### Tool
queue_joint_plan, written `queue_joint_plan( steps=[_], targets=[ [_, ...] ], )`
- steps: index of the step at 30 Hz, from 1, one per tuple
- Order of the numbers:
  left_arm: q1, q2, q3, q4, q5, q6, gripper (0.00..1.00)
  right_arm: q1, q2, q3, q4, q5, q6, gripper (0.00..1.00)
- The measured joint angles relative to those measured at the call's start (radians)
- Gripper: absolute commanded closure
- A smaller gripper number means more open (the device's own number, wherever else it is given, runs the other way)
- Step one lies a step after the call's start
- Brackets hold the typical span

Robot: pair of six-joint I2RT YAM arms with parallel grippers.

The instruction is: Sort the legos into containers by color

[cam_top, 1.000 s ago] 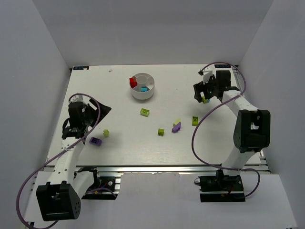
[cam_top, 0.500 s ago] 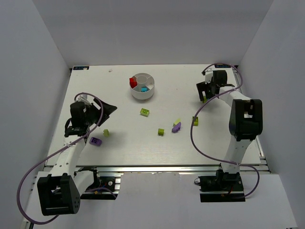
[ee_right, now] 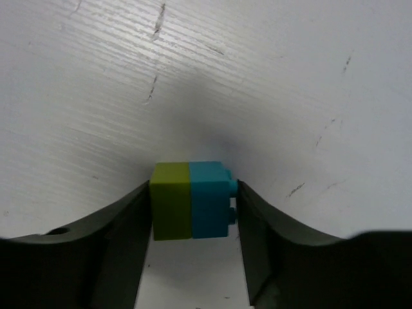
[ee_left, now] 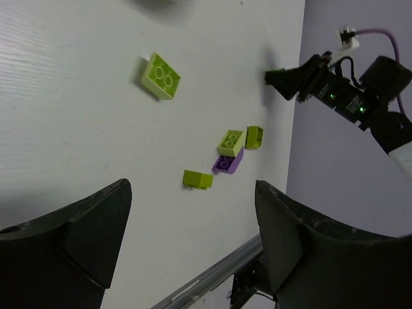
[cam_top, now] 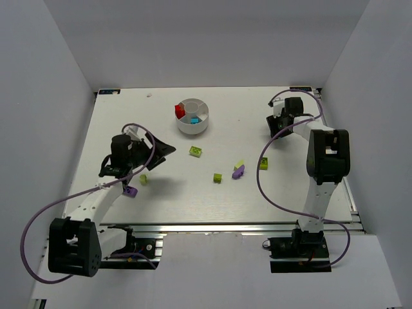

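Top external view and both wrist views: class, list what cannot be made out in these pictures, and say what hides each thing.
- Top view: the right gripper hides its load beneath its own wrist. Only the right wrist view shows the lime and cyan bricks.
- Top view: the dish is too small for its dividers to be counted.
- Top view: the purple brick is partly covered by the left arm.

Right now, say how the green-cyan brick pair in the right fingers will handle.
Probably rigid and light: the brick pair is tiny hard plastic. Smooth sides could slip between the fingers. It may split at the seam.
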Motion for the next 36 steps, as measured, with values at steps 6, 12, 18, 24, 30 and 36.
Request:
queue_joint_plan(
  steps=[6,12,18,24,30,36],
  targets=[
    [-0.134,0.09,0.05,0.073,0.003,-0.019,0.15,0.0,-0.002,0.001,-0.015,-0.069,-0.045,0.85],
    [-0.237,0.16,0.082,0.156,0.004,-0.048,0.15,-0.005,-0.107,-0.049,-0.084,-0.327,-0.194,0.95],
    [-0.321,0.249,0.15,0.246,0.015,-0.06,0.18,0.07,-0.487,-0.205,-0.191,-0.784,-0.619,0.84],
    [-0.439,0.336,0.219,0.394,0.079,-0.077,0.19,0.336,-0.621,-0.312,-0.344,-0.863,-1.014,0.81],
    [-0.486,0.385,0.248,0.396,0.096,-0.066,0.2,0.43,-0.632,-0.311,-0.343,-0.845,-1.054,0.79],
    [-0.515,0.415,0.254,0.389,0.111,-0.059,0.22,0.438,-0.632,-0.309,-0.337,-0.826,-1.047,0.78]
  ],
)
